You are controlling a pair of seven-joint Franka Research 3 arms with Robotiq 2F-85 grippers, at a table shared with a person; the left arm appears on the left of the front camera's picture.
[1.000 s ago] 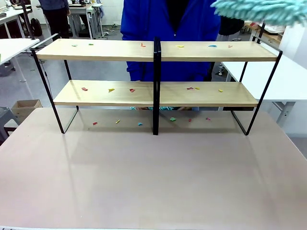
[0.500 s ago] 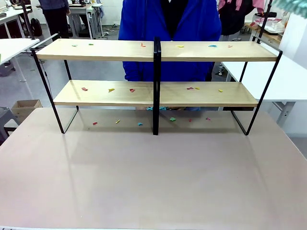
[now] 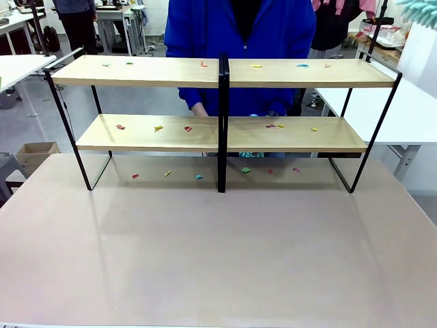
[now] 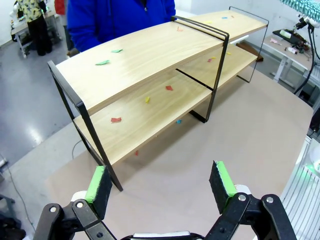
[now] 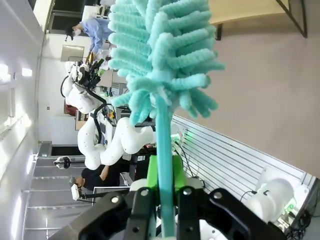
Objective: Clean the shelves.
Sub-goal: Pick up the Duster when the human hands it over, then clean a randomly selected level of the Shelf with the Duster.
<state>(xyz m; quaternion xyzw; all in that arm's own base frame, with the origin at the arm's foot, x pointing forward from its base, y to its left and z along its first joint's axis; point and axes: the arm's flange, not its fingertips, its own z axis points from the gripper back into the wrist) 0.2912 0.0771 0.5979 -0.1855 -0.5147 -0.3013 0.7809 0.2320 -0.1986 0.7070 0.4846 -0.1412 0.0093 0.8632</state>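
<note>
The wide two-tier light-wood shelves [image 3: 150, 72] with black metal frame are stood along the far edge of the table [image 3: 218, 260]. The left hand [image 4: 160, 181] is held open, apart from them. A fluffy teal duster [image 5: 160, 55] is gripped by the right hand [image 5: 164, 172].

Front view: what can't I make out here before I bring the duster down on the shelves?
Duster: front view, cut off by the top right corner; just its teal fringe is in frame.
Shelves: right wrist view, largely hidden behind the duster head; one board corner is visible.
Coloured scraps: front view, too small to identify.
Person's hand: front view, partly behind the lower board.
</note>
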